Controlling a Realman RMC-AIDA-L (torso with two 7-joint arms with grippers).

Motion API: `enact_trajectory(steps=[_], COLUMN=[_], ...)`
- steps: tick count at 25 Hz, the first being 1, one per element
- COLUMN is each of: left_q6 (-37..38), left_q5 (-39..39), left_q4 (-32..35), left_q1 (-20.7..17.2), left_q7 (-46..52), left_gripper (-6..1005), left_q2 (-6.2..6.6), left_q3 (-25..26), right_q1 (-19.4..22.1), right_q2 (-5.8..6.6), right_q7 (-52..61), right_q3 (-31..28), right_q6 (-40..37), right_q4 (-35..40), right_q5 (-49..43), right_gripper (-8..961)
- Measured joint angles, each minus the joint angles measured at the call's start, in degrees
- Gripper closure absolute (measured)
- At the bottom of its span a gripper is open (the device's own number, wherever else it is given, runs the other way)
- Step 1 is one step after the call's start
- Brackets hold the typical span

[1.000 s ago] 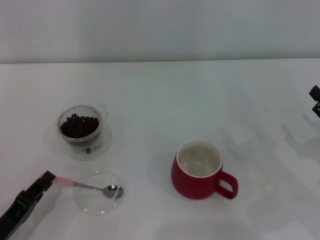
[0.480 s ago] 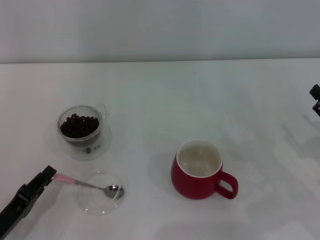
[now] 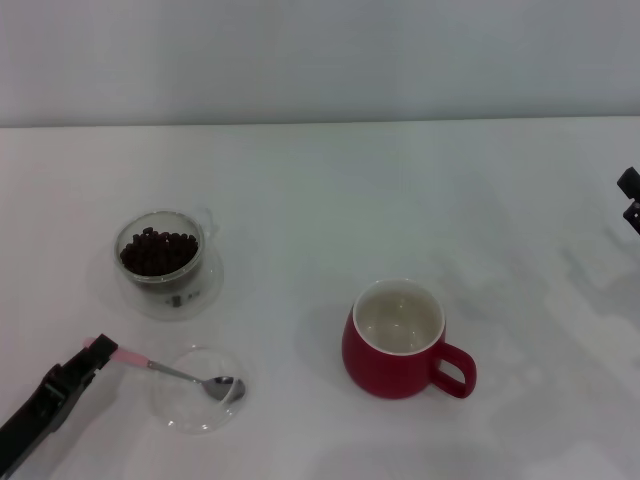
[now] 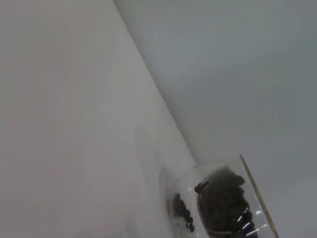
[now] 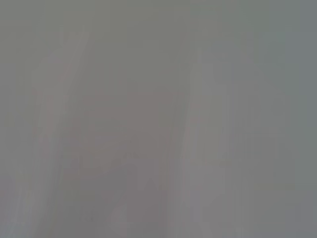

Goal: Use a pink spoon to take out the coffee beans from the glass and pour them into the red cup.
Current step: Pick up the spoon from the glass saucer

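One spoon (image 3: 180,375). One glass (image 3: 160,250), holding many beans (image 3: 158,252), too many to count. One red cup (image 3: 400,340). One flat clear dish (image 3: 197,402). Two claws: left (image 3: 88,358), right (image 3: 630,200). One worktop (image 3: 400,200).

Non-task items: two glass dishes, white counter.
Counter (image 3: 330,200) fills the frame below a grey wall; flat clear dish (image 3: 197,390) lower left, second clear dish (image 3: 212,282) at left-centre.

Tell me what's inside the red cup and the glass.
The red cup shows only its bare white inside, no beans. The glass holds coffee beans; those on top hide the glass's bottom.
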State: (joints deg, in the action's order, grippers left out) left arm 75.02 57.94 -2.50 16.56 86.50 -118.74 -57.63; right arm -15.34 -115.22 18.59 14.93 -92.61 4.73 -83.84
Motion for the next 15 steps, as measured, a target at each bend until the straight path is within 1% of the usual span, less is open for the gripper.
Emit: enact_trajectory(steps=[3, 6, 11, 15], left_q6=[-0.2, -0.2, 0.4, 2.4], left_q5=[-0.1, -0.1, -0.4, -0.4], left_q4=[0.9, 2.1, 3.2, 5.8], left_q1=[-0.3, -0.7, -1.1, -2.7], left_q7=[-0.5, -1.6, -4.2, -6.6], left_gripper=[870, 871, 871, 871], left_q2=[-0.10, -0.35, -0.30, -0.23], left_q3=[0.1, 0.2, 0.4, 0.4], right_q1=[0.0, 0.0, 0.0, 0.0], right_q2=[0.00, 0.00, 0.05, 0.10], right_q7=[0.0, 0.0, 0.0, 0.0], right_q3=[0.0, 0.0, 0.0, 0.0], right_q6=[0.0, 0.0, 0.0, 0.0], right_q4=[0.0, 0.0, 0.1, 0.1], right_q5=[0.0, 0.0, 0.0, 0.0], right_gripper=[258, 257, 257, 258])
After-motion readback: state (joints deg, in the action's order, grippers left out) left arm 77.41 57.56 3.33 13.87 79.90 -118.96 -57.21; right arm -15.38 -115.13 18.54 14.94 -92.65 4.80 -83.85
